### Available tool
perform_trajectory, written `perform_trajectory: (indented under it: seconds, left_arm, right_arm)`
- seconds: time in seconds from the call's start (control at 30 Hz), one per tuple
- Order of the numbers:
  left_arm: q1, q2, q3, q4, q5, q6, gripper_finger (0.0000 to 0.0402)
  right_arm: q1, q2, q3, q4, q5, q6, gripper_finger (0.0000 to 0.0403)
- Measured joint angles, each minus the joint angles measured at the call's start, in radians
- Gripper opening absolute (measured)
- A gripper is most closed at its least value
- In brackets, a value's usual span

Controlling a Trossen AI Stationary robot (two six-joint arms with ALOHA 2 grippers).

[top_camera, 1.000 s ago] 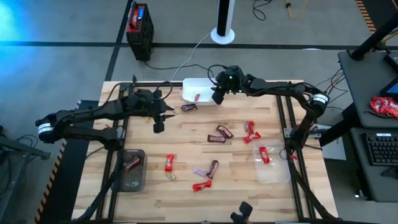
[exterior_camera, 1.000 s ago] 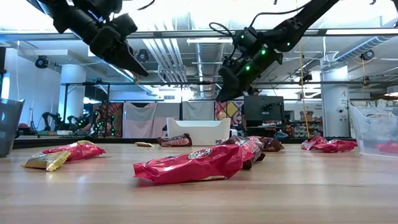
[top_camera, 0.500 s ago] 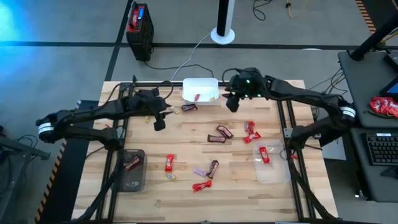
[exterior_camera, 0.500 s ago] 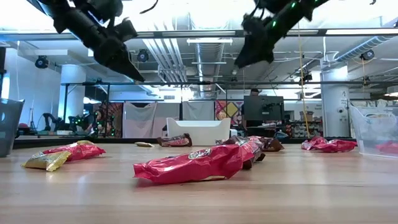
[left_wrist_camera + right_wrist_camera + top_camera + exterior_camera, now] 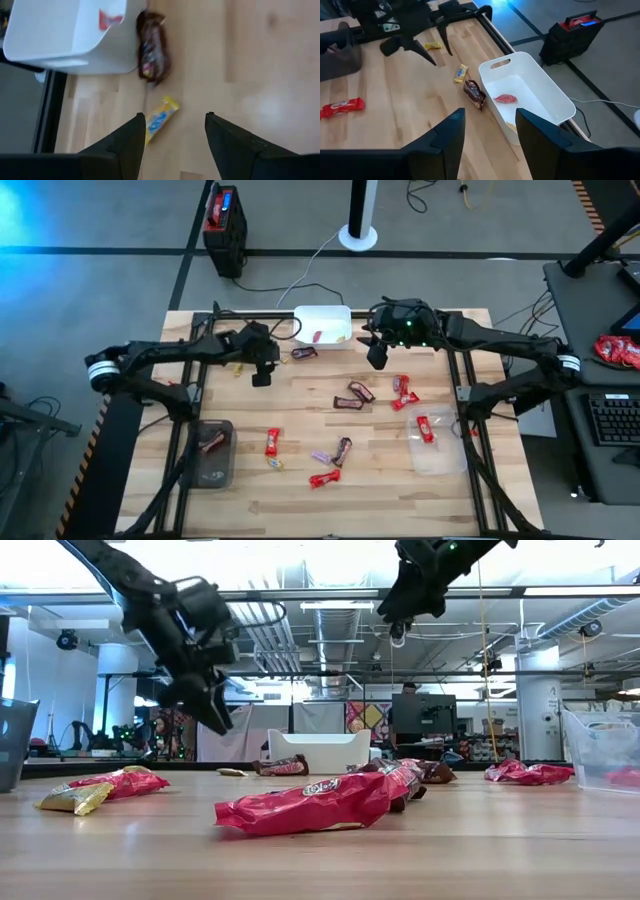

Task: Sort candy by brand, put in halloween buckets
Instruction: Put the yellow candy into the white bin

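Note:
My left gripper (image 5: 175, 116) hangs open, slanting down over the far left of the table, above a small yellow candy (image 5: 159, 120) that lies flat on the wood. A brown candy (image 5: 152, 47) lies just beyond it, beside the white bucket (image 5: 322, 325), which holds one red candy (image 5: 506, 98) and one yellow one. My right gripper (image 5: 377, 360) stands open and high in the air to the right of the white bucket, with nothing between its fingers. The dark grey bucket (image 5: 212, 452) sits near left and the clear bucket (image 5: 438, 442) near right.
Loose candies lie across the middle of the table: red ones (image 5: 272, 442) (image 5: 323, 477) (image 5: 404, 390) and brown ones (image 5: 352, 395) (image 5: 340, 448). Another yellow candy (image 5: 236, 368) lies left of my left gripper. A black-and-red box (image 5: 224, 215) stands on the floor beyond the table.
My left gripper has dropped toward the table and tipped more steeply down, over the yellow candy. My right gripper has left the white bucket, rising and going toward the table's right and near edges.

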Motion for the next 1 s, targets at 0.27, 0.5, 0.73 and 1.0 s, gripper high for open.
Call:
perform_trajectory:
  seconds: [0.27, 0.5, 0.73, 1.0]
  left_arm:
    - [0.085, 0.121, 0.0, 0.06, 0.034, 0.024, 0.0189]
    - [0.113, 0.213, 0.024, 0.12, 0.058, 0.055, 0.0189]
    - [0.142, 0.293, 0.064, 0.114, 0.091, 0.091, 0.0189]
    - [0.144, 0.324, 0.068, 0.088, 0.117, 0.084, 0.0149]
  right_arm:
    - [0.0, 0.002, 0.0, -0.001, 0.001, -0.014, 0.0178]
    - [0.0, 0.002, 0.0, -0.001, 0.001, -0.016, 0.0178]
    - [0.0, 0.002, 0.0, -0.03, 0.001, -0.008, 0.0178]
    - [0.0, 0.002, -0.001, -0.054, 0.001, 0.001, 0.0178]
